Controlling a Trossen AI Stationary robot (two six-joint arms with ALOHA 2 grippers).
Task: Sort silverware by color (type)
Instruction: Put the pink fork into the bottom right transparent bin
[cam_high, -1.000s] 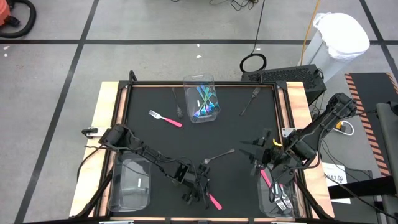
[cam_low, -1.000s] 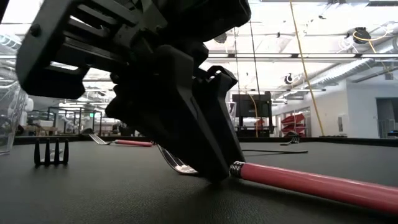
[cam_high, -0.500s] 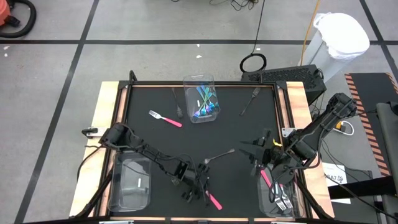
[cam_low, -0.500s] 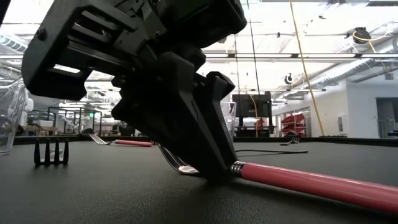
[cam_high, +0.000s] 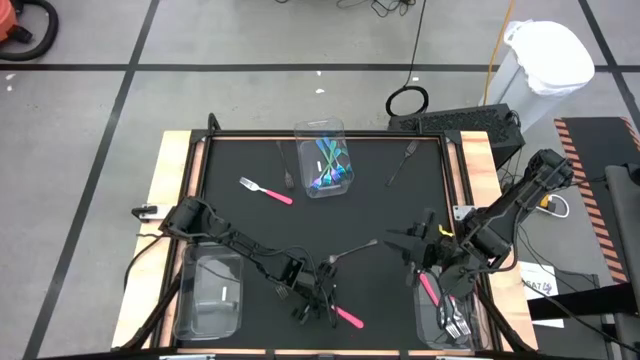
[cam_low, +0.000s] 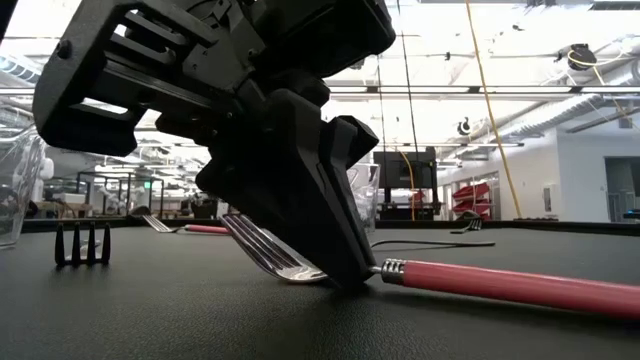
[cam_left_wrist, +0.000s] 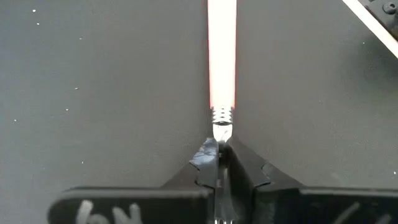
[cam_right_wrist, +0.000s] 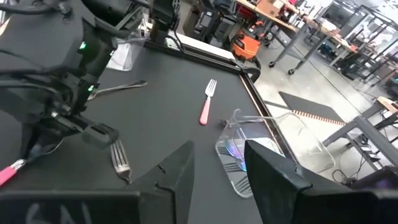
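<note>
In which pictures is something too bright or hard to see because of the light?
Left wrist view: the pink fork's handle is washed out almost to white by glare. Low view: the left end effector is a dark silhouette against bright ceiling lights. High view: even light, no strong shadows on the black table.

Both arms are matte black all over, chunky angular links with thin black cables looping off them. The left claw (cam_low: 340, 275) has wedge-shaped black fingers (cam_left_wrist: 205, 163) with notched inner edges, and right behind them sits a flat black block with white handwritten scrawl. The right claw (cam_right_wrist: 219, 163) has the same slab-sided fingers, with yellow bits on the link just behind it.
</note>
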